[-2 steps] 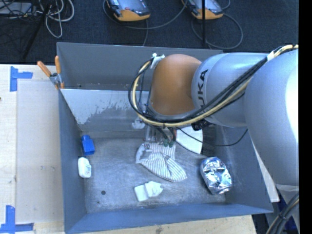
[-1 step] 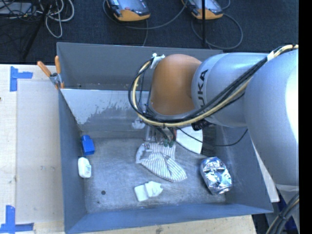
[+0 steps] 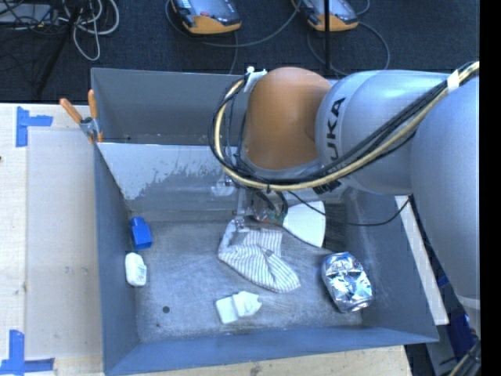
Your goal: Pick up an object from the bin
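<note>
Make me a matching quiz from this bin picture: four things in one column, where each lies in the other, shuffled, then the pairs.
1 blue block
2 striped cloth
3 crumpled foil ball
4 crumpled white paper

A far right
B nearest the picture's bottom edge, middle
C far left
D centre, just below the gripper

Pairs: 1-C, 2-D, 3-A, 4-B

- Cloth (image 3: 258,263) just under the gripper (image 3: 252,219): white with thin grey stripes.
- Block (image 3: 141,232) well off towards the view's left of it: blue.
- Crumpled foil ball (image 3: 347,282) near its other side: shiny silver.
- Bin (image 3: 156,131): plain grey.
</note>
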Robot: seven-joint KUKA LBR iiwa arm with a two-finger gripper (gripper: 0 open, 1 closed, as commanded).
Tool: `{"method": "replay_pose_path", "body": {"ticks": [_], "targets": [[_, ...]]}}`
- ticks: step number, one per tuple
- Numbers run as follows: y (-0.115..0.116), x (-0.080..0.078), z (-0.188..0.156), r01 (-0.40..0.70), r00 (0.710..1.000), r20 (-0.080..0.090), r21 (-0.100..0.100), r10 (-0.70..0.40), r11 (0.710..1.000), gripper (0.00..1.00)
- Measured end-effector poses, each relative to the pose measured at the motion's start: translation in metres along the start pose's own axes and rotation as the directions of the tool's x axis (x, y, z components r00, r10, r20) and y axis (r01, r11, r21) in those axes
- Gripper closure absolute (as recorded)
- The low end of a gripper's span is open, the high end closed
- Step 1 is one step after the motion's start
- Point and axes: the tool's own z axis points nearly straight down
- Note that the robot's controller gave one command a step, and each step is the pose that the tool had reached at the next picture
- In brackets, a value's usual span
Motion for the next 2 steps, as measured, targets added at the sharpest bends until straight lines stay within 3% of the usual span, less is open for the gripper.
{"method": "replay_pose_path", "body": {"ticks": [1,2], "targets": [[0.0,-0.002,-0.013,0.016,1.0,0.007,-0.001,-0.016,1.0,0.0],[0.028,0.013,-0.023,0.205,0.979,0.002,0.0,-0.205,0.979,1.0]]}}
